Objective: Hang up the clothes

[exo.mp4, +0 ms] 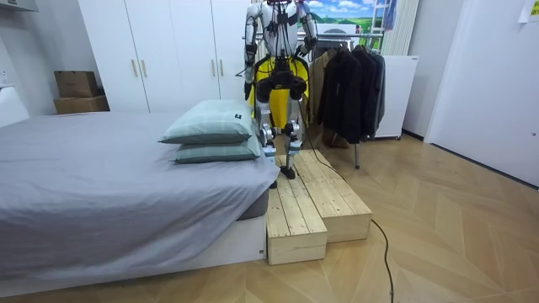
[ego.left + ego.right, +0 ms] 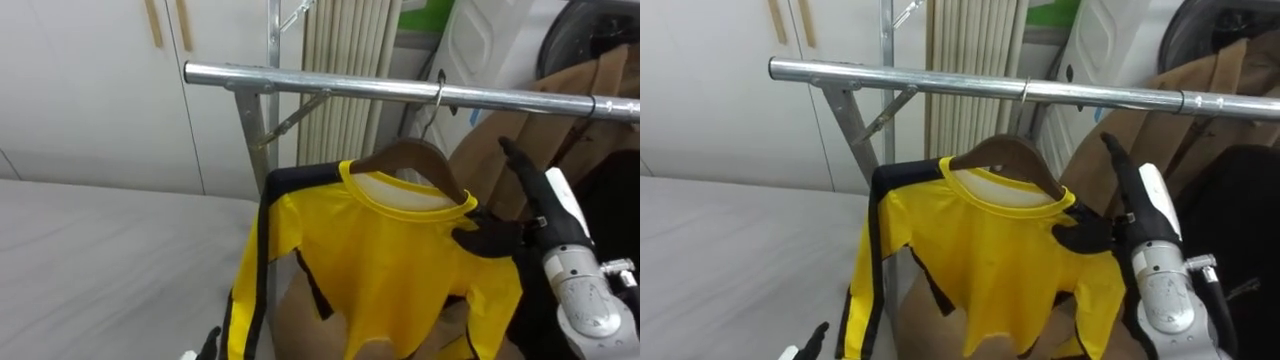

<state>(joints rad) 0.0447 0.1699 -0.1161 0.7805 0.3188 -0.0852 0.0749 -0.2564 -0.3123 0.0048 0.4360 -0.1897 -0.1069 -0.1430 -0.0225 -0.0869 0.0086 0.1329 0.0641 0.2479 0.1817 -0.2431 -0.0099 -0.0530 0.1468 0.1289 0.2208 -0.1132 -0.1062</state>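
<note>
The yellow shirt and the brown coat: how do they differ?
The yellow shirt has dark trim on its sleeve; the brown coat is plain tan. The yellow shirt hangs left on the rail, the brown coat further right, behind the rail. The right hand touches the yellow shirt's shoulder; the brown coat hangs behind that hand. Only the yellow shirt hangs from the rail.

Mid-scene: shirt (image 2: 390,260) on hanger (image 2: 412,157), hanger hooked on rail (image 2: 330,86). Nr left: bed (image 2: 100,250). Far left, behind rail: wardrobe (image 2: 90,80). Rt of shirt, behind rail: coats (image 2: 585,95).
</note>
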